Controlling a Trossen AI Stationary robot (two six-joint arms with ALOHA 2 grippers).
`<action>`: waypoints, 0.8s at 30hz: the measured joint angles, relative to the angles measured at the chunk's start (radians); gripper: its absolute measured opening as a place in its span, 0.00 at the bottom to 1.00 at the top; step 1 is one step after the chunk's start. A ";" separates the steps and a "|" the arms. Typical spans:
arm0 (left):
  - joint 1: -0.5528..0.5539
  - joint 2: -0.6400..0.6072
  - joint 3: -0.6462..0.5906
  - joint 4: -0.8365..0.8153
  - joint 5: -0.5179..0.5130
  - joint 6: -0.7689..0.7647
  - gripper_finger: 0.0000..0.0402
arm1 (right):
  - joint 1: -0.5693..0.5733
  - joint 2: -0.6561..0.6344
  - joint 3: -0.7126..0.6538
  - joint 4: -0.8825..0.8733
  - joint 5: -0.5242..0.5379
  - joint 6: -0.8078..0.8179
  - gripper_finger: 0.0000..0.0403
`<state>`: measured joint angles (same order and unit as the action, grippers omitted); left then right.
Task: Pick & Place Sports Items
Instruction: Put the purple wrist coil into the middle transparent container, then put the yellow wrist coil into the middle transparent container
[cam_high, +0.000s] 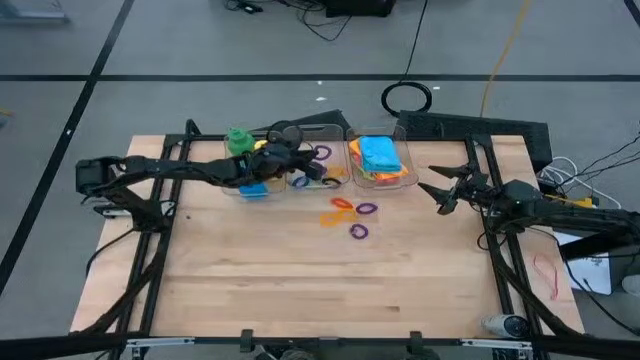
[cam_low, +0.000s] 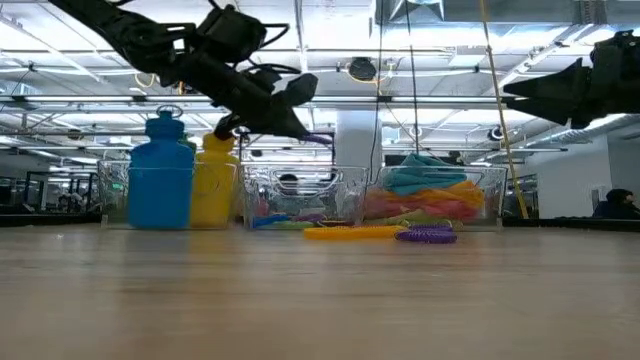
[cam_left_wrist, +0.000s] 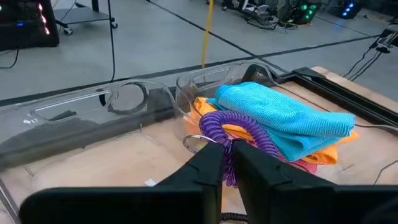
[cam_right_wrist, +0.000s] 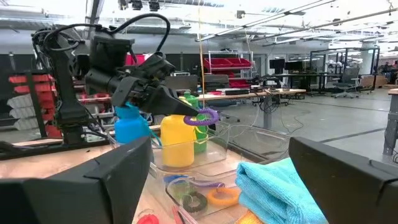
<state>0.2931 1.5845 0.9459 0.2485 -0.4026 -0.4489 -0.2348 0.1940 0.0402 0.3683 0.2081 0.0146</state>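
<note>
Now the left claw (cam_left_wrist: 229, 163) is clamping a purple ring (cam_left_wrist: 233, 134) above the middle bin (cam_high: 310, 160); the right claw (cam_high: 440, 190), fingers apart, is waiting at 3 o'clock of the bench (cam_high: 300, 280).

Three bottles (cam_high: 240, 141), three clear bins (cam_high: 398, 128), three loose rings (cam_high: 345, 205) on table.

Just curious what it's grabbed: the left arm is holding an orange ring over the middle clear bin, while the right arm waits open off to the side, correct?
Not quite: the ring pinched in the left gripper is purple, not orange, as the left wrist view shows. It does hang over the middle clear bin, and the right gripper waits open at the side.
</note>
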 joint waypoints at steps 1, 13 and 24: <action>-0.001 0.000 0.000 -0.001 0.000 -0.007 0.06 | 0.000 0.000 0.000 0.000 0.000 0.000 0.72; -0.045 0.000 0.000 -0.043 0.006 0.030 0.13 | 0.000 0.000 0.000 0.000 0.000 0.000 0.72; -0.060 0.000 0.000 -0.044 0.009 0.038 0.54 | 0.000 0.000 0.000 0.000 0.000 0.000 0.72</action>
<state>0.2333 1.5845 0.9459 0.2043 -0.3934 -0.4105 -0.2348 0.1937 0.0402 0.3686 0.2081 0.0146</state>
